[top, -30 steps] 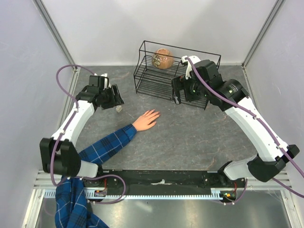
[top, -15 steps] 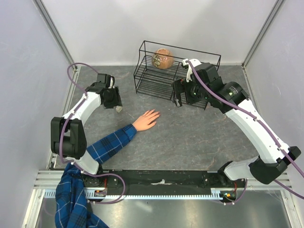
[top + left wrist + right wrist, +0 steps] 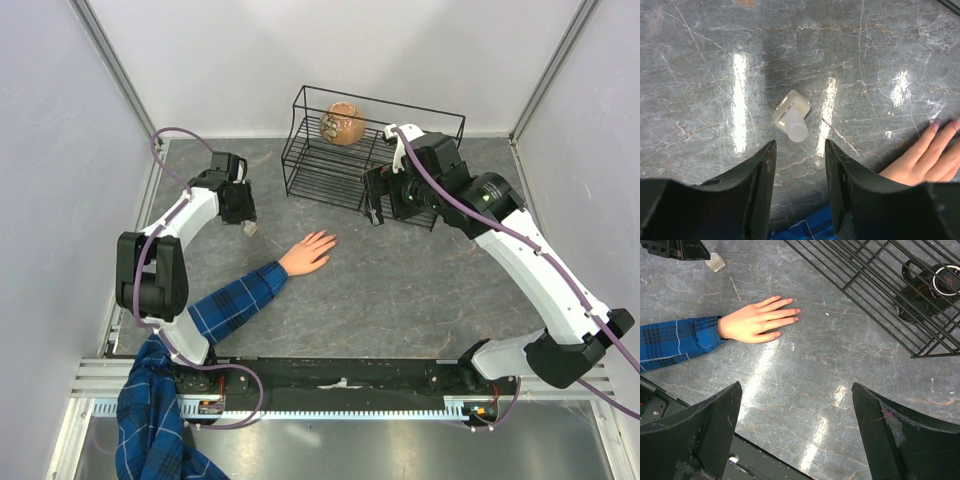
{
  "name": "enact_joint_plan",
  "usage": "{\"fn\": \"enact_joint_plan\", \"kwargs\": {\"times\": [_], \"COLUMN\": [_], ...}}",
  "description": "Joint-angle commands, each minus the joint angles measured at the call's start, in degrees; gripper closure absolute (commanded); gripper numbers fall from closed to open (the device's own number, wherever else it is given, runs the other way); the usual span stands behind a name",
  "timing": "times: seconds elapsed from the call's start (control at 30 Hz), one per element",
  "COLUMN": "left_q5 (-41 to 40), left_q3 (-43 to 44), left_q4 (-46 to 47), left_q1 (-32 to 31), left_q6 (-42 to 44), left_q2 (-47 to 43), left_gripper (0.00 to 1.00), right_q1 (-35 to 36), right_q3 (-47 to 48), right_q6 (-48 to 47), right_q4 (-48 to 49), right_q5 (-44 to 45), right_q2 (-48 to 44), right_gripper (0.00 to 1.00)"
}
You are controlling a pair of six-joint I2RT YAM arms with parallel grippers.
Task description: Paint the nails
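Note:
A light skin-coloured hand (image 3: 308, 252) in a blue plaid sleeve (image 3: 225, 305) lies flat on the grey table, fingers pointing right. Its nails (image 3: 790, 300) are small pinkish tips, also seen in the left wrist view as nails (image 3: 935, 122). A small pale bottle (image 3: 792, 116) with a white cap sits just beyond my left gripper (image 3: 799, 147), whose jaws stand narrowly apart with nothing between them. From above, the left gripper (image 3: 243, 215) hovers at the bottle (image 3: 249, 229), left of the hand. My right gripper (image 3: 795, 386) is wide open over bare table, right of the hand (image 3: 757, 317).
A black wire rack (image 3: 330, 165) stands at the back, with a brown round object (image 3: 342, 123) in it. The right gripper (image 3: 372, 205) hangs just in front of the rack. Grey walls close in both sides of the table.
The left gripper's jaws have narrowed over the bottle, and the left arm's elbow has swung away from the wall. The right arm shifted slightly, then held still.

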Motion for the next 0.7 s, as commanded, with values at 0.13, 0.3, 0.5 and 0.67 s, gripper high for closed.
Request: {"fn": "enact_joint_plan", "kwargs": {"times": [0.13, 0.3, 0.5, 0.67], "left_q5": [-4.4, -4.5, -4.7, -5.5], "left_q3": [3.7, 4.6, 6.2, 6.9], "left_q4": [2.7, 2.2, 2.1, 0.8], "left_q1": [-1.0, -1.0, -1.1, -2.1], "left_q6": [3.5, 3.6, 4.2, 4.2], "left_q2": [2.5, 4.1, 5.6, 6.3], "left_gripper": [0.51, 0.54, 0.60, 0.69], "right_q1": [0.2, 0.2, 0.1, 0.2], "right_q3": [-0.4, -0.6, -0.8, -1.3], "right_q6": [0.2, 0.2, 0.3, 0.3], "right_q4": [1.1, 1.1, 1.1, 1.1], "right_q5": [0.1, 0.4, 0.4, 0.3], "right_q2": [-1.7, -1.8, -1.8, -2.1], "right_gripper": [0.02, 0.02, 0.02, 0.02]}}
